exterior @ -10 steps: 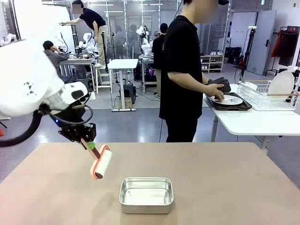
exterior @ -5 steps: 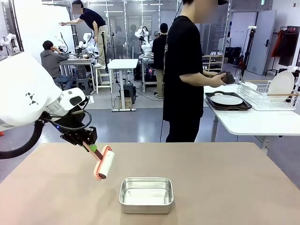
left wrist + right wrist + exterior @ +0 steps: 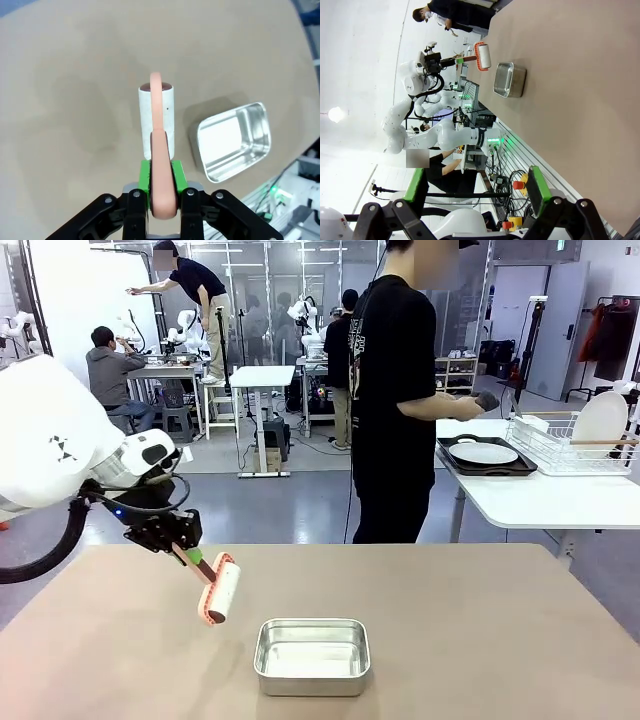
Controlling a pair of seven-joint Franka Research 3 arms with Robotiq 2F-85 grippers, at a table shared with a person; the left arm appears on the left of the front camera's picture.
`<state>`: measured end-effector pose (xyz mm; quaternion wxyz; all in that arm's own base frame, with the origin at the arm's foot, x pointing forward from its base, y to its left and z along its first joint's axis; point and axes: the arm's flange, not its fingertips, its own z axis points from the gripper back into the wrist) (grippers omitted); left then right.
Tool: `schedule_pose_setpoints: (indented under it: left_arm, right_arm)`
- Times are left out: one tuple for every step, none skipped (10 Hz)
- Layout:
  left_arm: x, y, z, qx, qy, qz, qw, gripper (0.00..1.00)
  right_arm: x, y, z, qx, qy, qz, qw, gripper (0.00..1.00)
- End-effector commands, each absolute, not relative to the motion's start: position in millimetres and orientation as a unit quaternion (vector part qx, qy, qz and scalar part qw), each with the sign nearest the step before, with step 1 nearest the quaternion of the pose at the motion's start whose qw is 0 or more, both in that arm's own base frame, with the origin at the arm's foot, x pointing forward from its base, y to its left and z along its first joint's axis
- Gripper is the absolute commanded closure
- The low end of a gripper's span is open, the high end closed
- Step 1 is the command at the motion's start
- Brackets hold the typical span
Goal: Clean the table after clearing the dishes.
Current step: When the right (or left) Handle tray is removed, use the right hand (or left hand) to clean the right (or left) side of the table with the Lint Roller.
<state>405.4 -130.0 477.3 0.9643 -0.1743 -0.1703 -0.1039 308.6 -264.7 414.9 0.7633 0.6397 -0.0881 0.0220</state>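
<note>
Under the left gripper (image 3: 192, 552) lies the tan table (image 3: 480, 620); well beyond it a tray (image 3: 470, 468) with a white plate (image 3: 483, 453) sits on a side table (image 3: 540, 502). A steel pan (image 3: 312, 655) stands near. Its jaws clamp a lint roller (image 3: 220, 590), held clear of the tabletop; the right gripper (image 3: 476, 187) gapes empty.

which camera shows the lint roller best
The left wrist view: the lint roller is close and centred, its pink handle clamped in the left gripper. The front view shows it side-on; the right wrist view shows it small and far off.
</note>
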Motion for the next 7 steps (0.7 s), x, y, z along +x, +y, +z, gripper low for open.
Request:
schedule_pose_setpoints:
  left_arm:
    - [422.2, -100.2, 470.2, -0.238, -0.156, -0.076, 0.956, 0.79]
    - [432.8, -86.2, 467.8, -0.253, -0.153, -0.059, 0.954, 0.79]
    - [445.2, -72.2, 463.2, -0.283, -0.136, -0.043, 0.949, 0.79]
    - [462.4, -61.5, 454.7, -0.323, -0.108, -0.022, 0.940, 0.79]
    - [475.1, -54.4, 444.4, -0.349, -0.098, -0.011, 0.932, 0.79]
    - [483.4, -51.4, 436.3, -0.354, -0.100, -0.017, 0.930, 0.79]
    - [488.4, -49.2, 427.5, -0.358, -0.093, -0.027, 0.929, 0.79]
  right_arm:
    - [307.2, -264.1, 418.4, 0.639, -0.089, 0.022, 0.764, 0.00]
    - [307.2, -264.1, 418.4, 0.639, -0.089, 0.022, 0.764, 0.00]
    - [307.2, -264.1, 418.4, 0.639, -0.089, 0.022, 0.764, 0.00]
    - [307.2, -264.1, 418.4, 0.639, -0.089, 0.022, 0.764, 0.00]
    - [307.2, -264.1, 418.4, 0.639, -0.089, 0.022, 0.764, 0.00]
    - [307.2, -264.1, 418.4, 0.639, -0.089, 0.022, 0.764, 0.00]
    - [307.2, -264.1, 418.4, 0.639, -0.089, 0.022, 0.764, 0.00]
